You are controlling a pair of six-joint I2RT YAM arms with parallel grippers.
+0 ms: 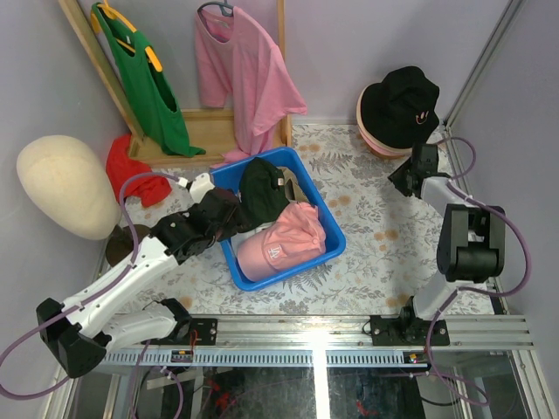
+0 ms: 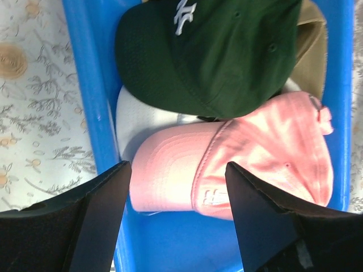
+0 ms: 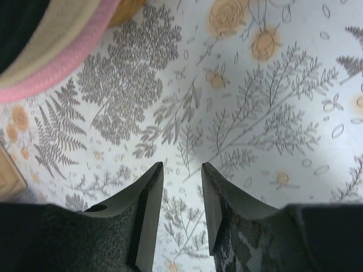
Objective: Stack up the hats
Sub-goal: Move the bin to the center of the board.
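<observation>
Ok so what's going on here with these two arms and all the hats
Two robot arms are stacking hats. The left gripper hovers open and empty over the blue bin, just above the pink cap, which lies with a dark green cap, a white cap and a tan cap. At the far right, a black bucket hat sits on a tan hat, with a pink hat under that. The right gripper hangs beside that pile above the floral tablecloth, jaws slightly apart, holding nothing.
</observation>
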